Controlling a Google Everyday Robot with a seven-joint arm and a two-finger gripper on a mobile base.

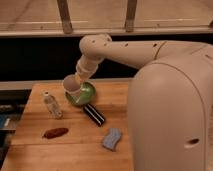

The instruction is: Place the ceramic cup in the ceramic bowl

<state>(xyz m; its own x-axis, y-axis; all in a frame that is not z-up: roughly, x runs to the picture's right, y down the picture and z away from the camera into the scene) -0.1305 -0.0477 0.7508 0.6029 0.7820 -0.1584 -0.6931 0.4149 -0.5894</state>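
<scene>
The pale ceramic cup [71, 86] is held in my gripper [77, 82], tilted, just above the left rim of the ceramic bowl [86, 94]. The bowl is glossy green inside and sits at the back middle of the wooden table [75, 150]. The gripper comes down from the upper right and is shut on the cup's rim. My arm hides part of the bowl's far edge.
A clear plastic bottle with a white cap [51, 105] stands left of the bowl. A black oblong object [94, 114] lies in front of the bowl. A brown-red item [55, 132] lies front left, and a blue sponge [112, 139] front right. My body fills the right side.
</scene>
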